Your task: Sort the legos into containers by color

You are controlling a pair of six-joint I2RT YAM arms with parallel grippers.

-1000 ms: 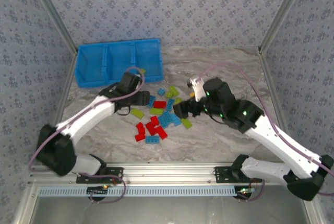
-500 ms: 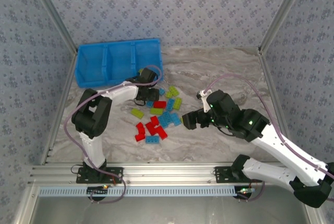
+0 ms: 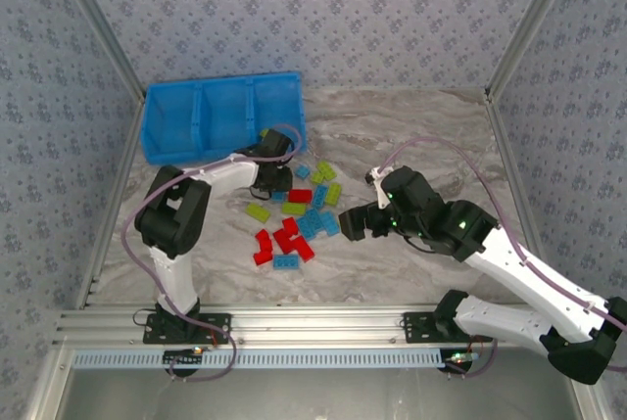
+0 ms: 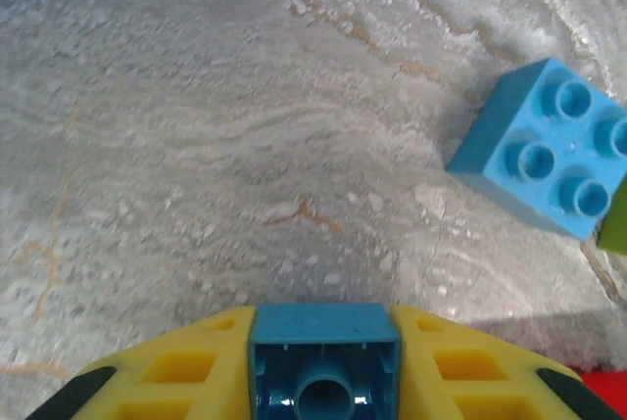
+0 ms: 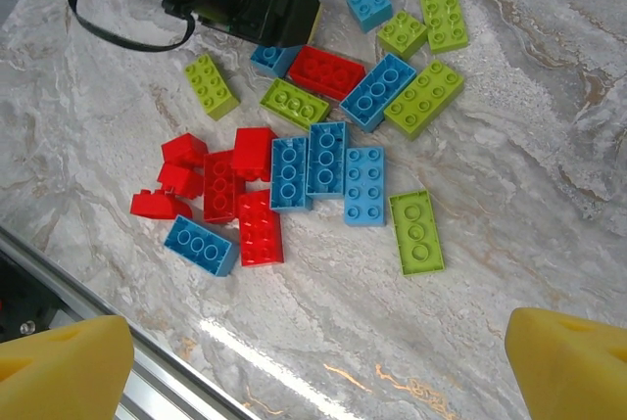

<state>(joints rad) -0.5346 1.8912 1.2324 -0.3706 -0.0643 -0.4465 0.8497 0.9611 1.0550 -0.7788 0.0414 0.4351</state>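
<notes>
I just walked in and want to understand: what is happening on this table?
Two robot arms are sorting toy bricks by color. The left pincer is shut on a small blue brick, low over the table and near the blue tray. The right pincer hangs open above the pile of red, blue and green bricks. The tray shows only one green brick, so the sorting has barely begun.

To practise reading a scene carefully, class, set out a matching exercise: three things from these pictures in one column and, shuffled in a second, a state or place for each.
1. left gripper
2. right gripper
3. bright blue plastic bin tray

A. jaws wide open, holding nothing
B. far left part of the marble-patterned table
C. jaws shut on a small light blue plastic brick

Pairs: 1-C, 2-A, 3-B.
</notes>
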